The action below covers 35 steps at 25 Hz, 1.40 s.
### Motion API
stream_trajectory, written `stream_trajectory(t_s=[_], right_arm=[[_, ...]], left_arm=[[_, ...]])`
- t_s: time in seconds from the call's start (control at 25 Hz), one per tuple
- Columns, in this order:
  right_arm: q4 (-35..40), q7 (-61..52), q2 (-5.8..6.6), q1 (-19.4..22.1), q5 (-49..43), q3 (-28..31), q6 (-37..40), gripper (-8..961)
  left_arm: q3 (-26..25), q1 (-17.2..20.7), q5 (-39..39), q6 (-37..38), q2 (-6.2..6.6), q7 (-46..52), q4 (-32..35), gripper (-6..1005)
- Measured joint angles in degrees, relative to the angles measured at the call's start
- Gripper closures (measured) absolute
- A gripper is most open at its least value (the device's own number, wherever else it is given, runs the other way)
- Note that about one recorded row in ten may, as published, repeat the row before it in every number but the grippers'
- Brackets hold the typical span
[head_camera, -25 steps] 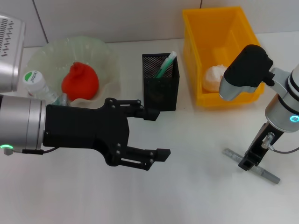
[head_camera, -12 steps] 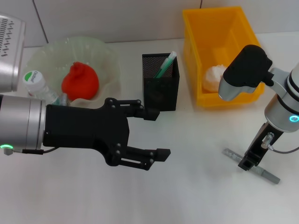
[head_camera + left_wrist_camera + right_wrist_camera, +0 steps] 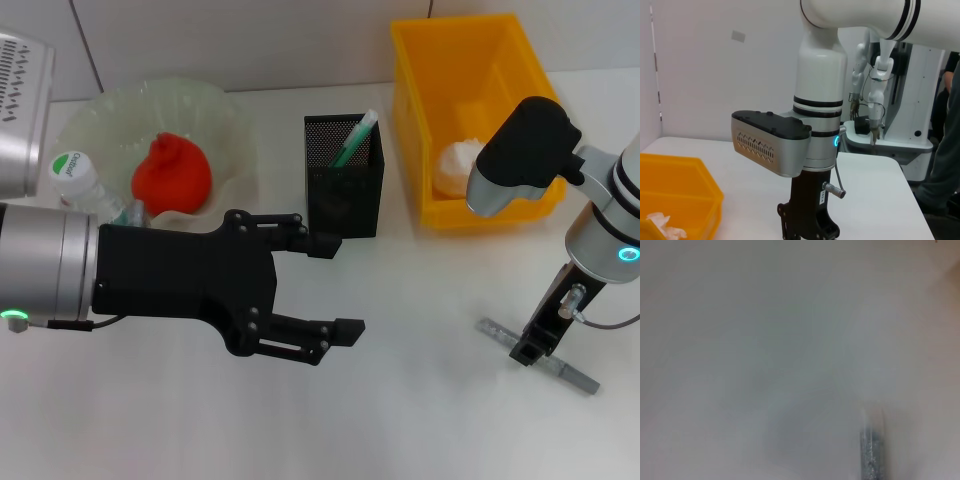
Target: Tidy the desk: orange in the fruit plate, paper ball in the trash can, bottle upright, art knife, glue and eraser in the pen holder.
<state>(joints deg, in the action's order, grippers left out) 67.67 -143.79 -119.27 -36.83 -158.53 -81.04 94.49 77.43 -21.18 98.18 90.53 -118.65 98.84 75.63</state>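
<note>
Right gripper (image 3: 528, 350) points straight down at the white desk (image 3: 420, 420), its tip over the middle of the art knife (image 3: 540, 356), a thin grey bar lying flat and slanted on the desk near the right edge. Both ends of the knife stick out past the black fingers. Whether the fingers are clamped on it or merely around it: cannot tell from the head view. The right wrist view shows only the desk surface and one speckled grey end of the knife (image 3: 870, 452).

Left gripper (image 3: 330, 285) hovers over the middle-left of the desk, held level, fingers well apart and holding nothing. Its upper finger tip sits just in front of the pen holder (image 3: 343, 210).

Pen holder: black mesh, upright, with a green-capped stick leaning inside it.

Fruit plate (image 3: 110, 115), pale green, back left; orange (image 3: 171, 175) lies in it. Bottle (image 3: 82, 183) with a green-marked white cap is at the plate's front-left rim, partly hidden behind the left arm.

Trash can (image 3: 410, 120), a yellow bin, back right; paper ball (image 3: 459, 165) lies inside. It also shows in the left wrist view (image 3: 662, 225).
</note>
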Motion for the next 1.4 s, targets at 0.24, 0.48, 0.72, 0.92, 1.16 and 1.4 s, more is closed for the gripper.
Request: stream_trajectory(t_s=[0.24, 0.48, 0.72, 0.92, 1.16, 1.4], right_arm=[[0.0, 0.0, 0.00, 0.0, 0.0, -0.1, -0.1, 667], [0.0, 0.0, -0.08, 0.1, 0.0, -2.0, -0.1, 680], [0.3, -0.6, -0.09, 0.4, -0.2, -2.8, -0.5, 715], [1.9, -0.7, -0.19, 1.3, -1.2, -3.0, -0.6, 812], [8.2, -1.2, -0.15, 3.4, -1.3, -3.1, -0.4, 815], [10.7, -1.4, -0.09, 4.3, -1.4, -3.1, -0.1, 817]], left_arm=[[0.1, 0.0, 0.0, -0.1, 0.00, 0.0, 0.0, 153], [0.2, 0.0, 0.0, -0.1, 0.00, -0.1, -0.1, 153], [0.6, 0.0, 0.0, -0.1, 0.00, 0.0, 0.0, 153], [0.7, 0.1, 0.0, -0.1, 0.00, 0.0, 0.0, 153], [0.7, 0.0, 0.0, -0.2, 0.00, 0.0, 0.0, 153], [0.7, 0.0, 0.0, -0.3, 0.00, 0.0, 0.0, 153]])
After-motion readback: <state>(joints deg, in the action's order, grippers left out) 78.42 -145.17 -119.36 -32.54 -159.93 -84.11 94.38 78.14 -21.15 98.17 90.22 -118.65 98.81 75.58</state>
